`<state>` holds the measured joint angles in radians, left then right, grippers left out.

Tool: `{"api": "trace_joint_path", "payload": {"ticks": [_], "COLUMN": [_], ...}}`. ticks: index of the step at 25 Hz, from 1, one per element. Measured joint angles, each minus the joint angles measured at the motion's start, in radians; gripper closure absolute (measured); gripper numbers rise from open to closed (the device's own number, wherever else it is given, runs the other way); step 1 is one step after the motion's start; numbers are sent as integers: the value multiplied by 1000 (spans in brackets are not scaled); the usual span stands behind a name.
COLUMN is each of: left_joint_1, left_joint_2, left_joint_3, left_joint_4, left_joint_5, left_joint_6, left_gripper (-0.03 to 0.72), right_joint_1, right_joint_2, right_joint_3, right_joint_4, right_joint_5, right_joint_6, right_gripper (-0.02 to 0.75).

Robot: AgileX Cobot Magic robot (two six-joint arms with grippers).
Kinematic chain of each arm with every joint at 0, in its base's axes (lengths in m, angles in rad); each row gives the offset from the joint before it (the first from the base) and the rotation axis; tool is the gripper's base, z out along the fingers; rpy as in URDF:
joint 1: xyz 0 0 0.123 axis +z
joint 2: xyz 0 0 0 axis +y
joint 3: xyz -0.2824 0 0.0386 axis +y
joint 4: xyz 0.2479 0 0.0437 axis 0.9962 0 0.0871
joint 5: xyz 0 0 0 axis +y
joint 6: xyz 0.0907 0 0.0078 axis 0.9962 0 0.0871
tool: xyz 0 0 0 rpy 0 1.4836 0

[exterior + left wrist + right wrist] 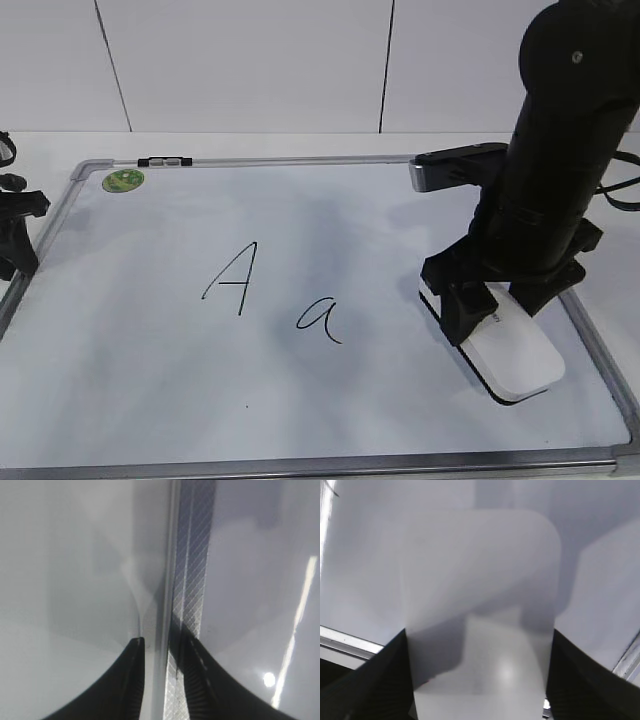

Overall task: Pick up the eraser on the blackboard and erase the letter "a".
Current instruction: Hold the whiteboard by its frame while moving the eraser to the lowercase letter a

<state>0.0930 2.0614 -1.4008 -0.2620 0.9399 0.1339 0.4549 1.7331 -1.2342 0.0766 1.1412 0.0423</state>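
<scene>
The white eraser point(517, 357) lies flat on the blackboard point(150, 390) near its right edge. My right gripper point(500, 313) is down over the eraser's far end, with one black finger against each long side. The right wrist view shows the eraser point(480, 595) filling the gap between the fingers of the gripper point(477, 680). The small letter "a" point(320, 320) is in the board's middle, left of the eraser. My left gripper point(14, 238) rests at the board's left edge, fingers nearly together over the frame point(192, 580) and holding nothing point(160, 647).
A taller capital "A" point(232, 278) stands left of the small "a". A green round sticker point(123, 180) sits at the board's far left corner. The board's metal frame point(300, 160) rims it all round. A white wall rises behind.
</scene>
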Motion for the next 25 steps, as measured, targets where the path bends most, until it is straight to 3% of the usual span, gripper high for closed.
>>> {"api": "trace_joint_path", "payload": {"ticks": [2, 7, 13, 25], "left_joint_1": [0, 0, 0, 0], "left_joint_2": [0, 0, 0, 0], "left_joint_3": [0, -3, -3, -3], "left_joint_4": [0, -6, -8, -23], "left_joint_5": [2, 13, 14, 18], "left_joint_6": [0, 1, 5, 9], "left_gripper": [523, 667, 674, 674], "right_joint_1": [0, 0, 0, 0], "right_joint_2": [0, 0, 25, 246], "right_joint_3": [0, 0, -35, -342], "right_joint_4": [0, 0, 0, -27], "right_joint_5": [2, 2, 33, 70], "right_joint_6": [0, 0, 0, -2], "right_gripper": [191, 191, 191, 191]}}
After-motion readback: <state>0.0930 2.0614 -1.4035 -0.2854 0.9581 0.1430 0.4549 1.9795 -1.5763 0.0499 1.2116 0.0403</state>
